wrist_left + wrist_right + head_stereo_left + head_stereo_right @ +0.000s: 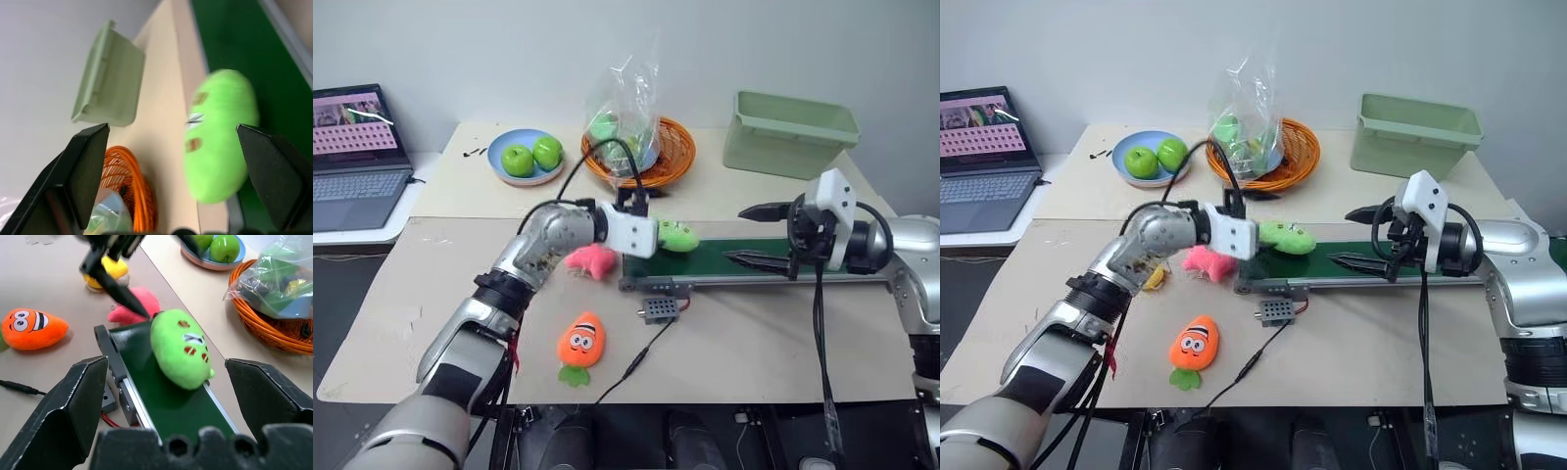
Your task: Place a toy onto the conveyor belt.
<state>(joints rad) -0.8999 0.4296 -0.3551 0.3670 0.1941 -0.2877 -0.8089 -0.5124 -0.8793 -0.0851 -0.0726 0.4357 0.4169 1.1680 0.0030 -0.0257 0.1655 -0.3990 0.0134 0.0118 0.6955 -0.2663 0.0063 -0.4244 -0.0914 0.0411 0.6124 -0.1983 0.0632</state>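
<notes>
The lime-green toy (182,347) lies on the left end of the dark-green conveyor belt (715,260), close to its far edge. My left gripper (172,128) is open, one black finger on either side of the toy (220,142), which sits nearer one finger; no grip shows. From the head views the left gripper (668,232) reaches in from the left above belt height. My right gripper (736,235) hangs open over the middle of the belt, to the right of the toy (677,235) and apart from it.
A pink plush (592,259), a yellow plush (1154,277) and an orange plush (579,343) lie left of the belt. A small grey box (661,310) with a cable sits in front. Behind stand an orange basket (661,162), a plate of apples (524,157), a pale green bin (788,132) and a laptop (352,157).
</notes>
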